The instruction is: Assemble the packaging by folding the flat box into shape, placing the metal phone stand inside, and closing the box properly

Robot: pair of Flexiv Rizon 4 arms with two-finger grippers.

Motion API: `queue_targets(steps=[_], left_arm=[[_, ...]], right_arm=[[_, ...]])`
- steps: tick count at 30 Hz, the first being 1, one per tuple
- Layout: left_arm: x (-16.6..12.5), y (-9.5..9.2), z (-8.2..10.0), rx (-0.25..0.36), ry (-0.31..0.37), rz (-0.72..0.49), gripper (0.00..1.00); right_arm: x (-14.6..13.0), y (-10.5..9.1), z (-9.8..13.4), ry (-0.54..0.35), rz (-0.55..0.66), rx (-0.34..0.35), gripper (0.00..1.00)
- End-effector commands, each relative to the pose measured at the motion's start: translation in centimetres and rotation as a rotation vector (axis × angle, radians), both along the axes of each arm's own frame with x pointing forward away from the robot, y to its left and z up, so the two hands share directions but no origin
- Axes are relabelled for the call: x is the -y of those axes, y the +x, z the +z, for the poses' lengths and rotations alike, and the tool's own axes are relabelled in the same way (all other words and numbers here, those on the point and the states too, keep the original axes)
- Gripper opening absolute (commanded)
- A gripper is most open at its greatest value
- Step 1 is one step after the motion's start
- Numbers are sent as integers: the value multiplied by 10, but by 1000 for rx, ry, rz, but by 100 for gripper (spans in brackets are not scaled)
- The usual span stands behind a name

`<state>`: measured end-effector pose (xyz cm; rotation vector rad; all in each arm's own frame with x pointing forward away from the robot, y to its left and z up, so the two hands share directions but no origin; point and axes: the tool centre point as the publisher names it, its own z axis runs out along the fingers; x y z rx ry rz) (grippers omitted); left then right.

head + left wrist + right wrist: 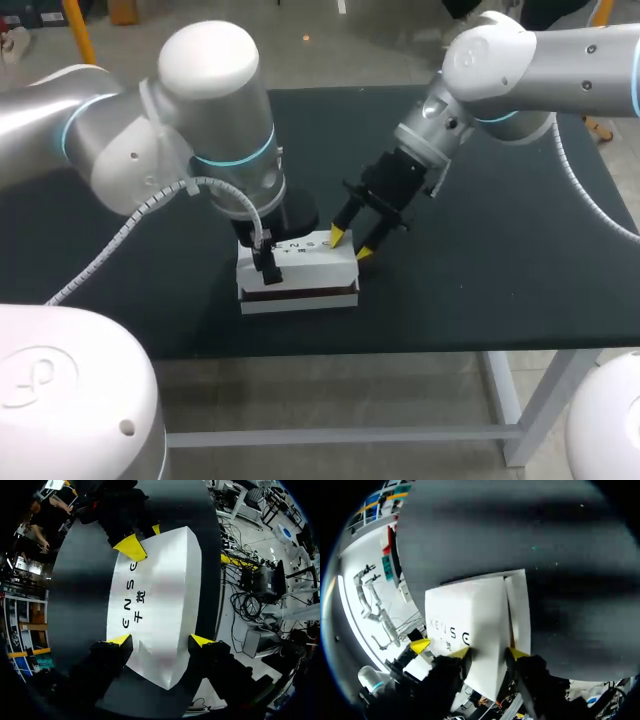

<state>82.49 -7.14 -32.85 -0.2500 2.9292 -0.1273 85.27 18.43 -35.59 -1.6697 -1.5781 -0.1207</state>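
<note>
The white box (300, 262) lies on the black table (480, 250) with printed letters on its top. A dark strip runs along its front side under the top panel. My left gripper (160, 641) straddles the box's (157, 595) left end, one yellow tip against each long side, shut on it. My right gripper (351, 245) is open at the right end. One of its fingertips (460, 653) rests on the box top (470, 615), the other against a narrow end flap (518, 611). No phone stand is in view.
The dark table (80, 590) spreads bare around the box, with wide room to the right of my right arm (520, 70). Its front edge (400, 352) runs close below the box. My left arm (210, 120) hangs over the table's left half.
</note>
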Motion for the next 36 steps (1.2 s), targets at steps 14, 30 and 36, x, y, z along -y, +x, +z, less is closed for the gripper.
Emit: queue_targets(steps=[14, 30, 36], left_arm=[[-1, 4, -9, 79, -10, 32, 49], [5, 4, -17, 148, 40, 63, 42], [7, 2, -20, 174, 63, 72, 41]], right_arm=[[-1, 0, 0, 0, 1, 0, 50], [-1, 0, 0, 0, 1, 0, 50], [-1, 0, 0, 0, 1, 0, 49]])
